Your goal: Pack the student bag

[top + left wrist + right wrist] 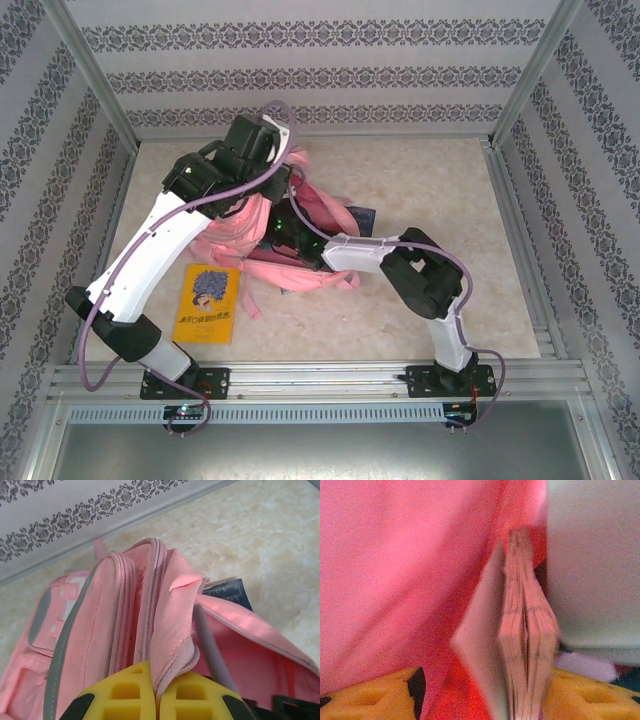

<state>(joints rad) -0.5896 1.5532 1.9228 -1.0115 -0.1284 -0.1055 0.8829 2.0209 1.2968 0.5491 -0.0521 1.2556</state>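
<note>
The student bag [245, 235] lies mid-worktop [430, 180], its mouth held up by the left hand [156, 682], which is clamped tight on a fold of pink fabric at the zip edge; the right hand [480, 700] is down inside the bag with its fingers [590, 695] spread, a book [527, 630] standing between them, nearer one finger and, as far as I can see, not pinched; a yellow book [207, 303] lies flat on the worktop just beside the bag. To my eye the bag is light, soft and floppy; it would sag wherever it is let go, so the stitched zip rim or a strap looks the best place to hold.
</note>
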